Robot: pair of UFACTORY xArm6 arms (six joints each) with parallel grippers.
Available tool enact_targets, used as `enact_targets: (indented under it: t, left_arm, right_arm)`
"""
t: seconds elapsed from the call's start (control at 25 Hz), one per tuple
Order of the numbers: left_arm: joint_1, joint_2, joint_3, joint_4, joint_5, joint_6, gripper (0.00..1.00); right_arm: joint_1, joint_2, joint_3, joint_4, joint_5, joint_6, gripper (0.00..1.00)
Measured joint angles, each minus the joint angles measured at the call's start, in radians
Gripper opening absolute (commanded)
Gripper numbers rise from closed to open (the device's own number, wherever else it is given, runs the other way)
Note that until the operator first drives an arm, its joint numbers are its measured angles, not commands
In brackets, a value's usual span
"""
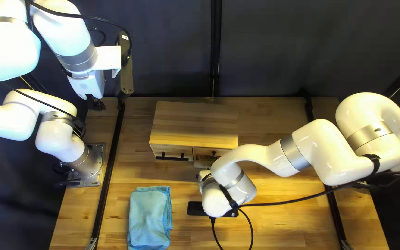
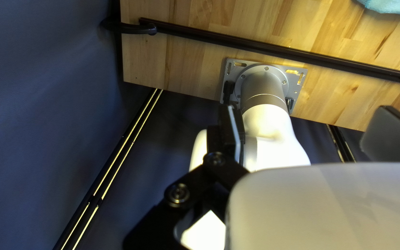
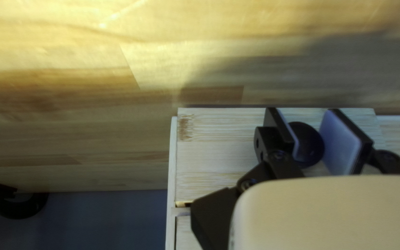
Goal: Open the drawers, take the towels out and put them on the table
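Observation:
A pale wooden drawer cabinet point(image 1: 194, 128) stands mid-table, with several drawers in its front. Its left drawer carries a black bar handle point(image 1: 172, 158). In the right wrist view, my right gripper point(image 3: 306, 130) is shut on the dark round knob point(image 3: 307, 147) of a right drawer's front point(image 3: 217, 156). From above, that gripper is hidden under its own wrist point(image 1: 222, 189). A folded blue towel point(image 1: 150, 217) lies on the table in front of the cabinet, to its left. My left gripper point(image 1: 94, 102) hangs open and empty above its own base point(image 2: 264, 81), far from the cabinet.
A black rail point(image 1: 111, 156) runs along the table's left side and another point(image 1: 332, 205) along its right. A black cable point(image 1: 290, 199) trails from my right wrist across the table. The blue towel's corner point(image 2: 391, 5) shows in the left wrist view.

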Motion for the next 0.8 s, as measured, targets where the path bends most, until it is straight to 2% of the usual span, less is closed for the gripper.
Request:
enact_targets:
  t: [0.2, 0.32, 0.52, 0.6, 0.8]
  left_arm:
    - [0.000, 0.000, 0.000, 0.000, 0.000, 0.000, 1.00]
    - [0.000, 0.000, 0.000, 0.000, 0.000, 0.000, 1.00]
    - [0.000, 0.000, 0.000, 0.000, 0.000, 0.000, 1.00]
    - [0.000, 0.000, 0.000, 0.000, 0.000, 0.000, 1.00]
    - [0.000, 0.000, 0.000, 0.000, 0.000, 0.000, 1.00]
  right_arm:
    - [0.022, 0.014, -0.036, 0.014, 0.027, -0.005, 0.00]
    - [0.025, 0.022, -0.046, 0.020, 0.028, -0.008, 0.06]
    - [0.027, 0.030, -0.063, 0.027, 0.035, -0.015, 0.00]
    - [0.032, 0.032, -0.068, 0.030, 0.037, -0.016, 0.04]
    - [0.037, 0.046, -0.087, 0.044, 0.040, -0.025, 0.03]
